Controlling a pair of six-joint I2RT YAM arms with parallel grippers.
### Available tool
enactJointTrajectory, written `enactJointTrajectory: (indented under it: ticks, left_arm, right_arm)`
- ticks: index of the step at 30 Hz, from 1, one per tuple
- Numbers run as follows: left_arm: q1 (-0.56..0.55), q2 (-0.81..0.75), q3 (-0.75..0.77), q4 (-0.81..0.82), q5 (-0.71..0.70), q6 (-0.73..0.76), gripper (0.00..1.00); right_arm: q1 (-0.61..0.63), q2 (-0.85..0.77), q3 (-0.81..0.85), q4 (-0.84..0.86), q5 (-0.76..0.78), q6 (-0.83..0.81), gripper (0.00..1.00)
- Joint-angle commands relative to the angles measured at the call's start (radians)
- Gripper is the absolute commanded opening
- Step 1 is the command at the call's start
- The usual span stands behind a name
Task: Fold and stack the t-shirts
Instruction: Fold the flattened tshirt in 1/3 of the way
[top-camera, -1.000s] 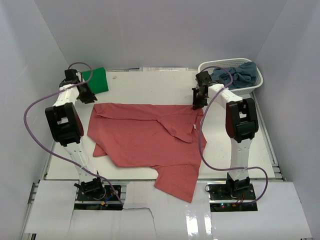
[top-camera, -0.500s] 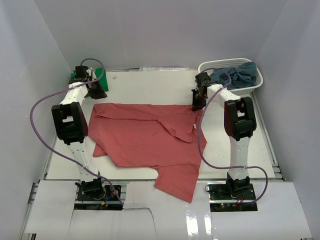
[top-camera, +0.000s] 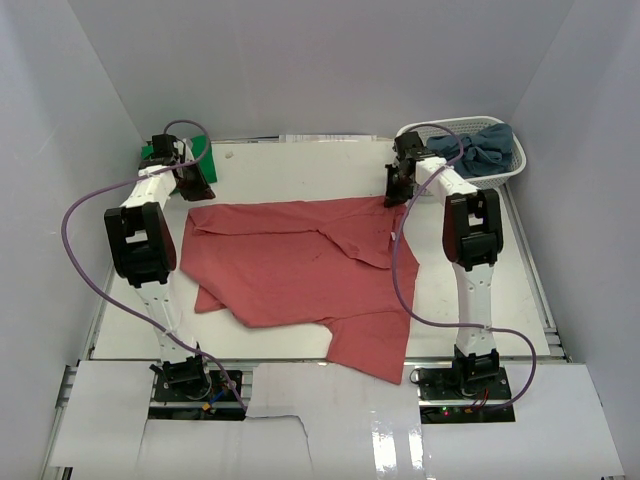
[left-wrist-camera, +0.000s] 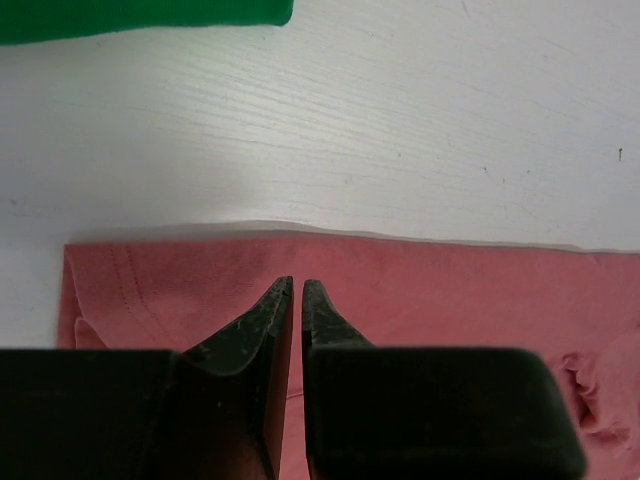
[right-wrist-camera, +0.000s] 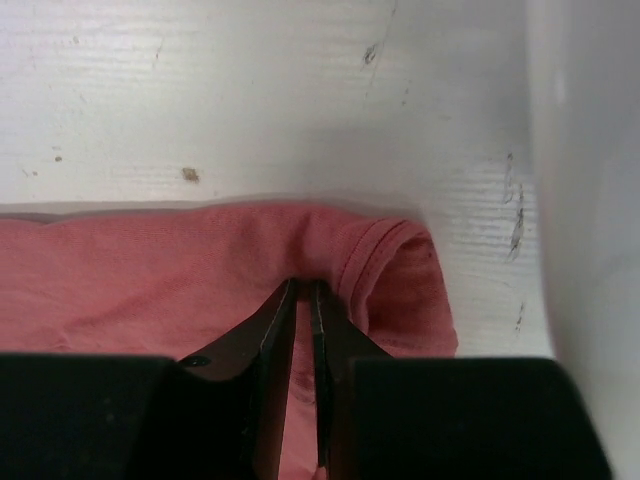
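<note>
Your top camera looks down from behind the arms (top-camera: 140, 245) over the whole counter (top-camera: 300, 170). Both wrist cameras peer close past their fingers (left-wrist-camera: 255, 335) at the salmon-red t-shirt (top-camera: 300, 270), along its far edge.

The spread t-shirt (top-camera: 290, 265) is plain salmon-red with no print, and the folded shirt (left-wrist-camera: 140, 14) behind it is solid bright green. The bundled cloth (top-camera: 485, 148) in the white lattice-patterned basket (top-camera: 500, 176) looks dusty grey-blue, seemingly unpatterned, though it is too small to be sure. The table (top-camera: 300, 170) is white with faint dark scuffs, and the cables (top-camera: 67, 225) are purple.
</note>
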Motion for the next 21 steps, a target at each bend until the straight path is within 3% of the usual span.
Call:
enactJointTrajectory:
  ticks: [1,6,9,13,14,17,21]
  left_arm:
    - [-0.004,-0.039,-0.003,-0.009,-0.010,0.014,0.19]
    - [0.012,-0.126,-0.049,-0.046,-0.020,-0.045,0.27]
    - [0.068,-0.194,-0.159,-0.025,0.081,-0.134,0.28]
    - [0.189,-0.327,-0.378,0.165,0.278,-0.289,0.33]
    - [0.202,-0.364,-0.470,0.198,0.303,-0.320,0.40]
    - [0.208,-0.534,-0.589,0.307,0.294,-0.420,0.56]
    - [0.208,-0.773,-0.836,0.481,0.291,-0.611,0.59]
  right_arm:
    - [-0.015,0.056,0.075,-0.036,0.006,-0.025,0.18]
    - [-0.019,0.076,0.106,-0.045,0.003,-0.029,0.18]
    - [-0.025,0.079,0.104,-0.043,-0.003,-0.034,0.18]
    - [-0.030,0.078,0.103,-0.040,-0.015,-0.039,0.18]
    - [-0.030,0.078,0.104,-0.040,-0.015,-0.042,0.18]
    - [-0.033,0.078,0.111,-0.039,-0.023,-0.043,0.18]
    - [-0.035,0.079,0.120,-0.037,-0.029,-0.045,0.19]
